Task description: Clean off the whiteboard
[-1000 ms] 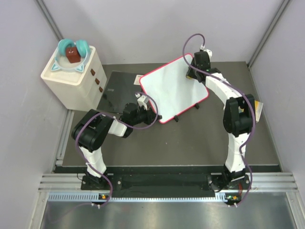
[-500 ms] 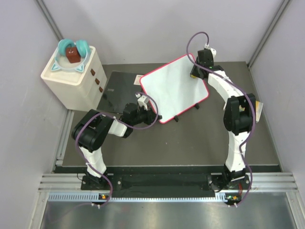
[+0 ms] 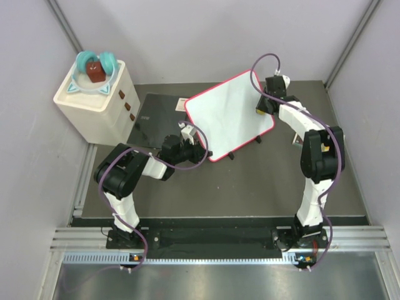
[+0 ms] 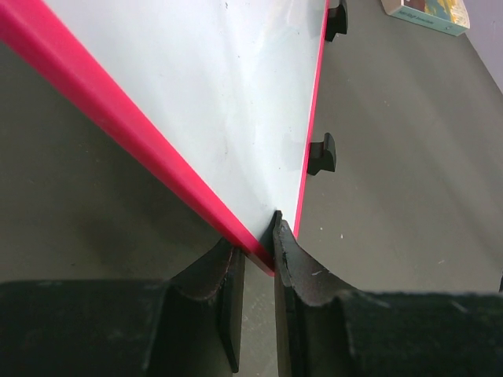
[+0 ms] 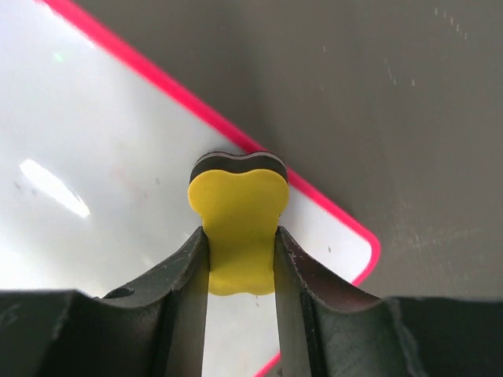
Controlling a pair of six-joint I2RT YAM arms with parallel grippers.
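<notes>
1. The underside of the yellow eraser (image 5: 238, 228) is hidden against the whiteboard (image 3: 230, 115). A book (image 4: 428, 14) far ahead of the left pincer (image 4: 258, 259) is cut off by the frame edge.
2. A dark grey matte table (image 3: 262, 181) is enclosed by pale walls (image 3: 187, 37).
3. The whiteboard's glossy face is edged by a red rounded frame, with black feet (image 4: 322, 153) beneath. Its near corner is pinched between the left pincer's almost closed fingers. The soft, lobed eraser is squeezed in the right pincer (image 5: 240, 251), just inside the red edge.
</notes>
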